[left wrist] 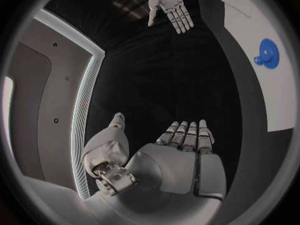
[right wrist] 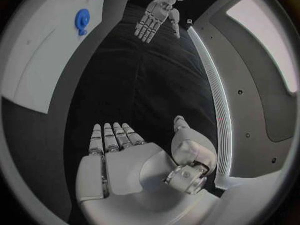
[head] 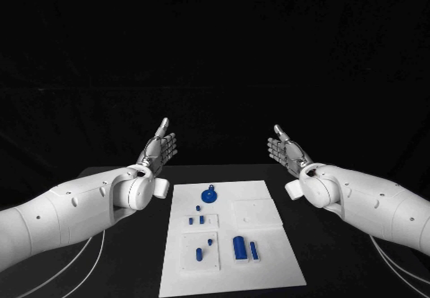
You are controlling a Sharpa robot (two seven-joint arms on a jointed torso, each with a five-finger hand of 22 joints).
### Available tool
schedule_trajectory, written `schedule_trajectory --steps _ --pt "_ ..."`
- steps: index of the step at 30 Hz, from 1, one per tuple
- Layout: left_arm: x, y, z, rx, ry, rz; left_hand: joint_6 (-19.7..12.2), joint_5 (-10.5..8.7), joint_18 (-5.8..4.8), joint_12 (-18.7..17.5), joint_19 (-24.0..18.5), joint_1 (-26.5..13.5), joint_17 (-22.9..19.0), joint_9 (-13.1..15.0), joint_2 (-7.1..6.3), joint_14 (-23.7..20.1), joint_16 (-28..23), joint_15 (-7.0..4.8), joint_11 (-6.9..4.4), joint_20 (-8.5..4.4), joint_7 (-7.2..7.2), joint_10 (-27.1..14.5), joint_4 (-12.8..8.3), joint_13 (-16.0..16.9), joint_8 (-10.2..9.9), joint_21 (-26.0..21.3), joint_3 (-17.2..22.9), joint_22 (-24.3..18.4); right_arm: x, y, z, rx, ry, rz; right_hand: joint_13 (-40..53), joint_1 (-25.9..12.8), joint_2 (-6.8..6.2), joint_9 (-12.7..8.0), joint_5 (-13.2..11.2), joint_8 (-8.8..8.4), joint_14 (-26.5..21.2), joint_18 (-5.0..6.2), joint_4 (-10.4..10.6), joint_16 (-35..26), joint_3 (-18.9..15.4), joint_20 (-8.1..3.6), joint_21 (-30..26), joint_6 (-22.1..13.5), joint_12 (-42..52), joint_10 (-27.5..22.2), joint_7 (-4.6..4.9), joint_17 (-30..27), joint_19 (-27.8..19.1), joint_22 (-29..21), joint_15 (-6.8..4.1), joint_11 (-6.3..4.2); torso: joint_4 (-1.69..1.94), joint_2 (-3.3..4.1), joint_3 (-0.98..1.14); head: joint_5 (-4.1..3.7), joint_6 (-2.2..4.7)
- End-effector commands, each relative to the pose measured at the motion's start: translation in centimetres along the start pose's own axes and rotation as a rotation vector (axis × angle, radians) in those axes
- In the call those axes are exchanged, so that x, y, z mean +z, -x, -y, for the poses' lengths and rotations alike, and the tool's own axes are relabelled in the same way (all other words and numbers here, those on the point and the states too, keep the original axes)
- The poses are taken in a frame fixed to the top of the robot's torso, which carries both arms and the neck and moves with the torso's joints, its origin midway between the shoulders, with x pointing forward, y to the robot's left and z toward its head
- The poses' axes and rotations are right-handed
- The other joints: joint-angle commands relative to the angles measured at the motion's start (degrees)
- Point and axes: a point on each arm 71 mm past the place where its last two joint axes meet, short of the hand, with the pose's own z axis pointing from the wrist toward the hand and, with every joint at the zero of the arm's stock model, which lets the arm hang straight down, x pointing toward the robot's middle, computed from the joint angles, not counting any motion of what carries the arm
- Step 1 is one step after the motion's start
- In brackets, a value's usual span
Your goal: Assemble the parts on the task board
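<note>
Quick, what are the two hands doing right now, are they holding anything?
Left hand: open, fingers stretched out, holding nothing, raised beyond the task board.
Right hand: open, fingers stretched out, holding nothing.

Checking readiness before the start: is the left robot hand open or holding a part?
Open. The left robot hand is raised beyond the task board, fingers extended, holding nothing.

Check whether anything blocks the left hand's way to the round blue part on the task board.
Nothing visible does. The left hand is raised, open and empty, beyond the task board; only open air lies between it and the round blue part.
</note>
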Motion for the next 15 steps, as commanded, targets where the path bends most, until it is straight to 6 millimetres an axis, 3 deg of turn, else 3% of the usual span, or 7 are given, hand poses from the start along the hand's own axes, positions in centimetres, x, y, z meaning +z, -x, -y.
schedule_trajectory --steps 1,8,15 --pt "-1.5 -1.2 -0.7 0.013 -0.041 0.096 -5.2 -0.51 -0.89 -0.7 -3.4 -9.6 -2.8 -3.4 1.26 -5.2 -2.5 -1.24 -1.08 -0.60 -0.91 -6.9 1.5 -0.5 -1.9 -3.3 -3.9 -19.3 -0.9 -0.8 -0.1 0.048 0.057 0.100 -2.2 -7.0 0.20 -4.5 -1.3 -1.10 -6.1 -1.62 2.1 -2.5 -3.4 -1.34 -1.8 -6.1 -1.3 -6.9 -1.22 -3.8 -4.2 -10.3 -1.14 -1.18 1.65 -0.28 0.20 -0.95 -0.45" --pt "-5.4 -4.5 -2.6 -0.010 -0.040 0.154 -5.2 -0.51 -0.89 -0.7 -3.4 -9.6 -2.8 -3.4 1.26 -5.2 -2.5 -1.24 -1.08 -0.60 -0.91 -6.9 1.5 -0.5 -1.9 -3.3 -3.9 -19.3 -4.1 -4.2 0.3 0.133 0.087 0.177 -2.2 -7.0 0.20 -4.5 -1.3 -1.10 -6.1 -1.62 2.1 -2.5 -3.4 -1.34 -1.8 -6.1 -1.3 -6.9 -1.22 -3.8 -4.2 -10.3 -1.14 -1.18 1.71 -0.29 0.20 -0.99 -0.48" --pt "-7.3 -5.9 -3.0 -0.016 -0.039 0.179 -5.2 -0.51 -0.89 -0.7 -3.4 -9.6 -2.8 -3.4 1.26 -5.2 -2.5 -1.24 -1.08 -0.60 -0.91 -6.9 1.5 -0.5 -1.9 -3.3 -3.9 -19.3 -7.3 -6.7 0.3 0.187 0.087 0.240 -2.2 -7.0 0.20 -4.5 -1.3 -1.10 -6.1 -1.62 2.1 -2.5 -3.4 -1.34 -1.8 -6.1 -1.3 -6.9 -1.22 -3.8 -4.2 -10.3 -1.14 -1.18 1.71 -0.29 0.20 -0.99 -0.48"
